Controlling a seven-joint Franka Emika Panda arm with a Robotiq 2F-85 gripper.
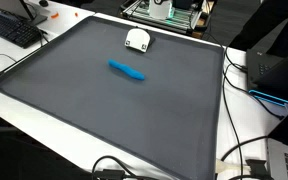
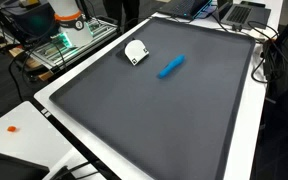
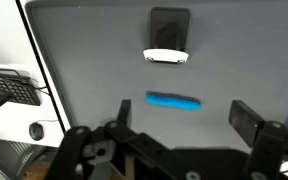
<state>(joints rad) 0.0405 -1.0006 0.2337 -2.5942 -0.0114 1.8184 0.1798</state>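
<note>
Grey mat (image 1: pixel 104 125) beneath blue marker (image 1: pixel 126 70)

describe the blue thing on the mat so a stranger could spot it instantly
Find the large dark grey rectangular mat. On it, a little apart from a small white rounded plastic object, lies a slim bright blue cylindrical object. It is the only blue, elongated thing there.

Grey mat (image 1: pixel 104 110); black keyboard (image 1: pixel 12 28); laptop (image 2: pixel 246 12); cables (image 1: pixel 239 150).

black gripper (image 3: pixel 184 117) with two blocky fingers (image 3: pixel 247 117), jointed linkages and round pivot pins
</note>
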